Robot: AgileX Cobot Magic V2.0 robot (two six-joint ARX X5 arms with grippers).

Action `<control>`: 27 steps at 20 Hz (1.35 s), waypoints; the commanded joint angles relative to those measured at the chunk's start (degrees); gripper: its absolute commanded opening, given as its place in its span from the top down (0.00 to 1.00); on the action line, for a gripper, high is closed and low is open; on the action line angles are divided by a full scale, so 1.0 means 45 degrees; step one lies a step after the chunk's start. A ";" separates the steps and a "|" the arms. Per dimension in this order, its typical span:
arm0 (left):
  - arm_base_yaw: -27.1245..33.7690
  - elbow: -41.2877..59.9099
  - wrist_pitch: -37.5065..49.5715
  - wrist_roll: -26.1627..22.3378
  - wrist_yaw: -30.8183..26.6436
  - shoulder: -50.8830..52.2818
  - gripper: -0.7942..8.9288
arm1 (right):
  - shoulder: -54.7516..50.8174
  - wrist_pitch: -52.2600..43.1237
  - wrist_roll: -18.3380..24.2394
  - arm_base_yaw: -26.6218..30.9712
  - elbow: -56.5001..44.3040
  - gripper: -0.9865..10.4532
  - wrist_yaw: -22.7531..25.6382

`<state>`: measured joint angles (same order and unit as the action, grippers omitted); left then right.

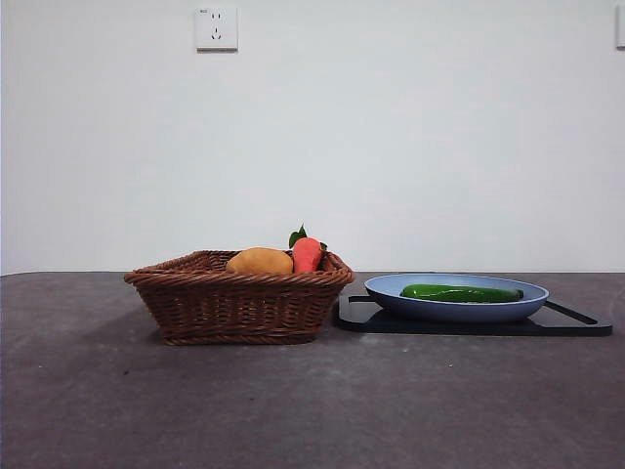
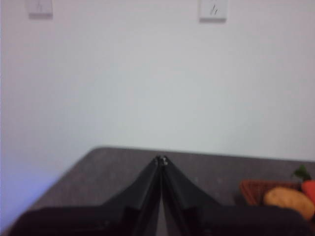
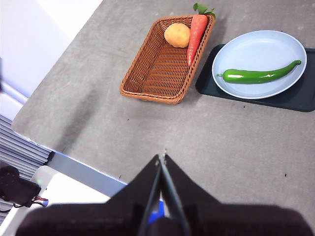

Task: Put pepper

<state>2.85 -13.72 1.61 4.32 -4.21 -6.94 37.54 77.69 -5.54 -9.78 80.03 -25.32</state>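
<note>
both grippers, left gripper (image 2: pixel 161 160) and right gripper (image 3: pixel 162 157), are closed on nothing, so your pepper (image 1: pixel 461 293) sits untouched on the blue plate (image 1: pixel 391 289), basket (image 1: pixel 239 303) nearby, nothing started.

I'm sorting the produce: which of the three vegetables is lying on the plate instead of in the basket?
The green pepper; it lies alone on the blue plate, while the carrot and potato sit in the basket.

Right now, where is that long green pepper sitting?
The pepper lies flat in the blue plate on the black tray, on the right of the front view, just beside the wicker basket.
</note>
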 commanded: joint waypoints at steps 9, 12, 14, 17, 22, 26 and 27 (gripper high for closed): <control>0.0053 0.2652 -0.0092 0.0816 0.0019 0.0928 0.91 | 0.0073 0.0185 0.0015 -0.0049 0.0170 0.90 0.0029; 0.0053 0.2963 -0.0393 0.1049 0.0015 0.1005 0.91 | 0.0073 0.0185 0.0015 -0.0049 0.0170 0.90 0.0034; 0.0053 0.2963 -0.0923 0.1044 -0.0015 0.1010 0.91 | 0.0073 0.0185 0.0015 -0.0049 0.0170 0.90 0.0034; 0.0053 0.2963 -0.2142 0.1039 -0.0029 0.1010 0.91 | 0.0073 0.0185 0.0015 -0.0049 0.0170 0.90 0.0029; 0.0053 0.2963 -0.2220 0.1039 0.0024 0.1001 0.91 | 0.0073 0.0185 0.0015 -0.0049 0.0170 0.90 0.0034; 0.0053 0.2963 -0.2181 0.1039 0.0024 0.1001 0.91 | 0.0073 0.0185 0.0015 -0.0049 0.0170 0.90 0.0034; 0.0053 0.2963 -0.2181 0.1039 0.0024 0.1001 0.91 | 0.0073 0.0185 0.0015 -0.0049 0.0170 0.90 0.0034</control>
<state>2.87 -0.99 -8.78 8.67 -4.08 -2.61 37.58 77.69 -5.54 -9.78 80.03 -25.32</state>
